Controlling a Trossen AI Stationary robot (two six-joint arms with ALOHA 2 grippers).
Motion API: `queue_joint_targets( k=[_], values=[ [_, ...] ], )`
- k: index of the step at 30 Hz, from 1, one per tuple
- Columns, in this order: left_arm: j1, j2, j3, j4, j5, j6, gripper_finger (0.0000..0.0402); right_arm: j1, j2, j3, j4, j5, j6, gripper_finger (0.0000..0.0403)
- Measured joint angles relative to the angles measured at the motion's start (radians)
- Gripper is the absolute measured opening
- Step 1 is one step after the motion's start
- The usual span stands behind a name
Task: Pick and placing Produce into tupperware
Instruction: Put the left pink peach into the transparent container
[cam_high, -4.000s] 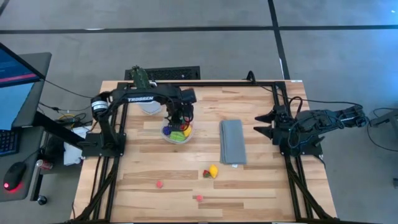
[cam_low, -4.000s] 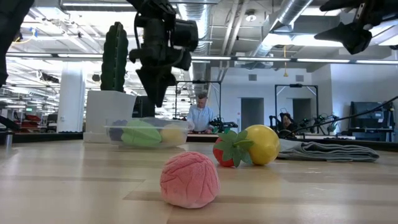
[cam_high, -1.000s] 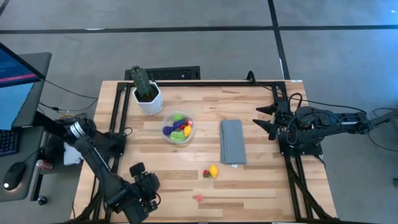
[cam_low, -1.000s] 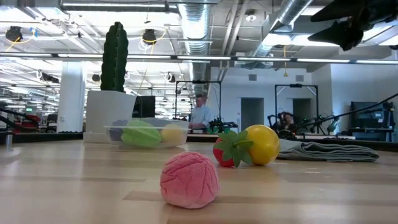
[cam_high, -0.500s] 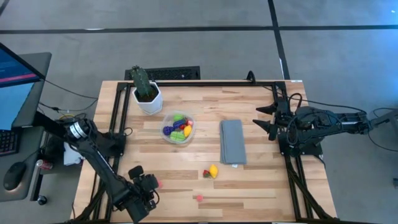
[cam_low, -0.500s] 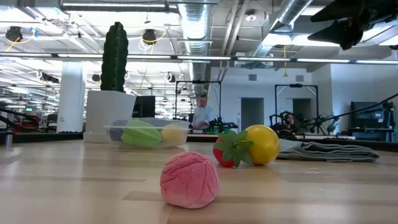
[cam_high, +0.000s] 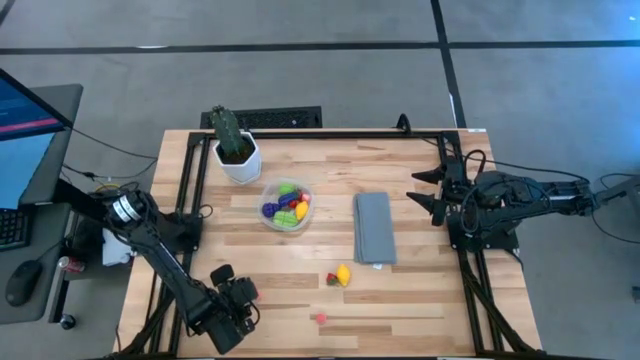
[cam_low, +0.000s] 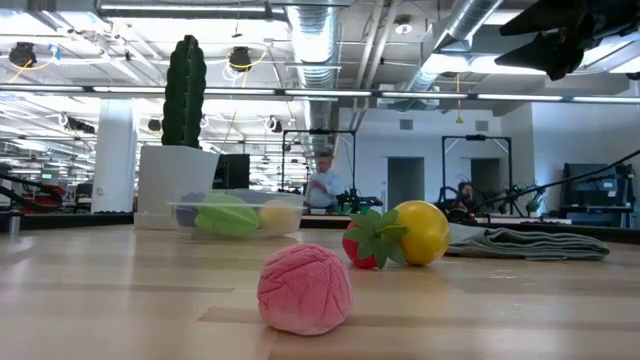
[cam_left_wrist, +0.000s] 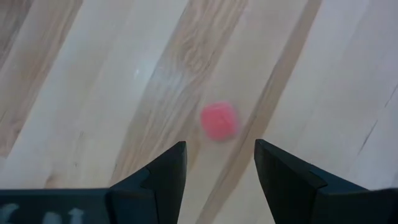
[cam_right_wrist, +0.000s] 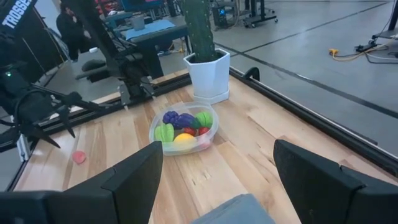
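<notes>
Wooden table (cam_high: 420, 300) bearing scattered produce. Hovering at near-left corner: left gripper (cam_left_wrist: 217, 163), fingers partly spread, pink ball (cam_left_wrist: 219, 121) lying just ahead between them. Waiting far right, spread wide: right gripper (cam_right_wrist: 214, 171).

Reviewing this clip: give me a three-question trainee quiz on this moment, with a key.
1. True or false: the left gripper is partly open above a pink piece of produce.
2. Which things sit loose on the table beside the grey cloth? A) yellow lemon and strawberry B) the cactus C) the tupperware
3. Fill in: the right gripper waits at the table's ____ edge in the high view.

Key: 1 true; 2 A; 3 right.
</notes>
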Motion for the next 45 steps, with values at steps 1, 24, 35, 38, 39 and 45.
queue_joint_targets(
  k=[1,24,35,38,39,45],
  values=[
    [0.000,0.000,0.000,-0.002,0.000,0.000,0.0180,0.000,0.000,0.000,0.000,0.000,0.000,0.0328],
    [0.011,-0.001,-0.129,0.196,0.049,-0.013,0.0180,0.000,0.000,0.000,0.000,0.000,0.013,0.0328],
    [0.053,-0.001,-0.184,0.281,0.043,0.042,0.0180,0.000,0.000,0.000,0.000,0.000,0.045,0.0328],
    [0.069,-0.001,-0.207,0.358,0.054,0.065,0.0180,0.001,0.000,0.000,0.000,0.000,0.055,0.0328],
    [0.074,-0.001,-0.209,0.371,0.053,0.076,0.0180,0.001,0.000,0.000,0.000,-0.001,0.060,0.0328],
    [0.084,-0.001,-0.210,0.367,0.046,0.122,0.0180,0.001,0.000,0.000,-0.001,-0.010,0.080,0.0328]
  ],
)
